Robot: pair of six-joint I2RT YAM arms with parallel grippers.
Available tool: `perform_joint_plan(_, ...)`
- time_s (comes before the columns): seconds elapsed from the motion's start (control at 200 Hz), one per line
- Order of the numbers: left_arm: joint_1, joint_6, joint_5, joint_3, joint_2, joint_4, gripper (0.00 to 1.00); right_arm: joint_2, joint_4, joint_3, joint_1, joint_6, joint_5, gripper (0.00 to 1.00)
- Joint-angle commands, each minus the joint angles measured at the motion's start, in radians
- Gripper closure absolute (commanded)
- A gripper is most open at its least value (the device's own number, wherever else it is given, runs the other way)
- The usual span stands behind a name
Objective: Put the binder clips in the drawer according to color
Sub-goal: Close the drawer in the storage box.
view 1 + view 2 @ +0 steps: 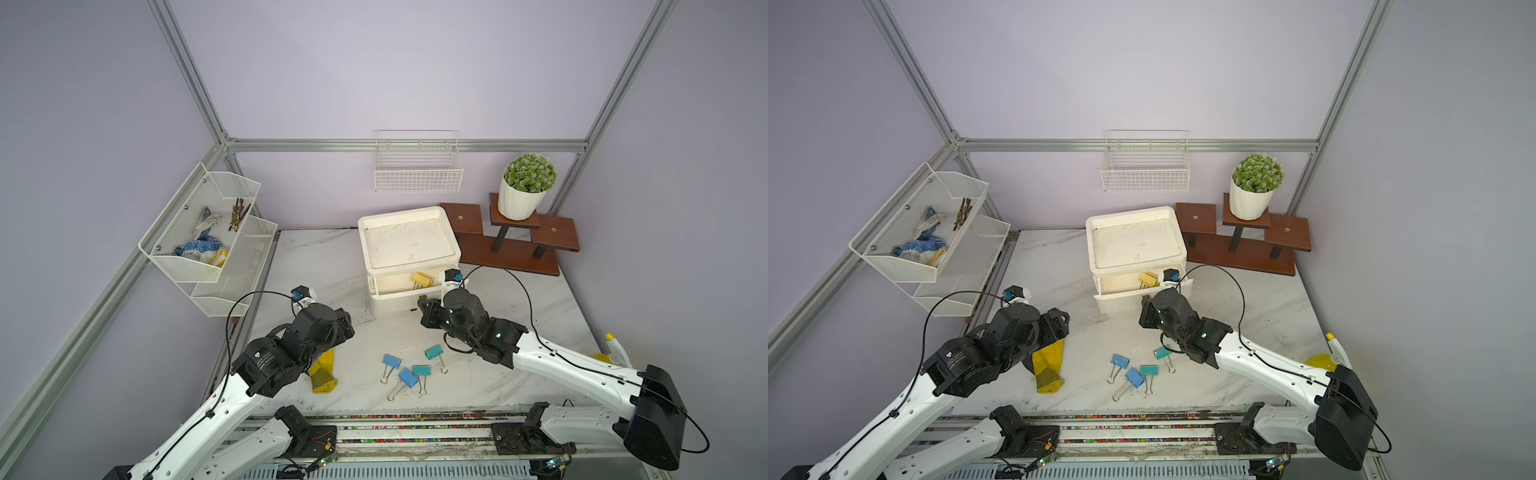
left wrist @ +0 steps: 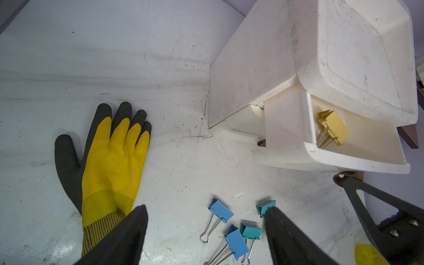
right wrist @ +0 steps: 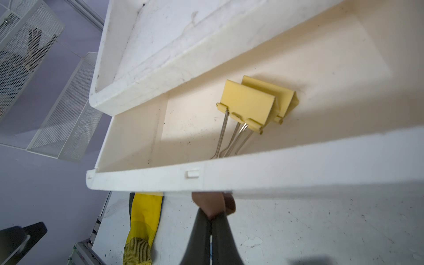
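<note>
While your right gripper [image 3: 212, 216] pinches the knob [image 3: 212, 204] of the open drawer [image 3: 275, 174], push straight and level so the yellow clips [image 3: 249, 103] inside don't jam; your left gripper [image 2: 205, 207] hangs wide near the blue clips [image 2: 221, 211] and teal clips [image 2: 251, 229].

The open upper drawer [image 3: 275, 174] of the white plastic drawer unit [image 1: 415, 267] is offering access from above. Its floor is lying bare toward the left arm's side, while two pale yellow binder clips [image 3: 247, 103] are taking up the other part. The unit's overhanging top is covering the drawer's rear. The right gripper [image 3: 212, 214], pinched on the brown pull tab [image 3: 210, 203] under the drawer front, is blocking that approach. On the white marble tabletop [image 1: 332, 266], a clear lane is running between the yellow-and-black rubber glove [image 1: 322, 372] and the cluster of blue and teal binder clips [image 1: 407, 377]. The brown wooden stand [image 1: 515, 262] is closing off the unit's right flank.
</note>
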Motion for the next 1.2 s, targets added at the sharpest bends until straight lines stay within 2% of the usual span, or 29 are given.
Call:
perform_joint_plan(0.0, -0.005, 0.004, -0.008, 0.020, -0.001, 0.030, 0.16, 0.030, 0.039, 0.050, -0.023, -0.017, 0.013, 1.00)
perform_joint_plan(0.525, -0.007, -0.005, 0.015, -0.009, 0.011, 0.056, 0.16, 0.218, 0.090, 0.206, -0.087, -0.036, -0.008, 1.00)
perform_joint_plan(0.85, -0.013, -0.017, 0.044, -0.043, 0.024, 0.110, 0.19, 0.251, 0.090, 0.202, -0.095, -0.013, -0.028, 1.00)
perform_joint_plan(0.91, -0.014, -0.013, 0.049, -0.048, 0.023, 0.123, 0.19, 0.242, 0.089, 0.192, -0.096, -0.014, -0.034, 0.88)
perform_joint_plan(0.995, -0.015, -0.012, 0.060, -0.058, 0.028, 0.137, 0.20, 0.213, 0.083, 0.172, -0.096, -0.021, -0.044, 0.62)
perform_joint_plan(1.045, -0.014, -0.012, 0.066, -0.073, 0.030, 0.151, 0.20, 0.187, 0.066, 0.151, -0.095, -0.018, -0.044, 0.51)
perform_joint_plan(1.1, -0.014, -0.015, 0.074, -0.087, 0.031, 0.167, 0.20, 0.152, 0.072, 0.099, -0.096, -0.009, -0.047, 0.46)
perform_joint_plan(1.195, -0.014, -0.020, 0.079, -0.097, 0.036, 0.184, 0.20, 0.105, 0.211, -0.052, -0.096, -0.004, -0.093, 0.47)
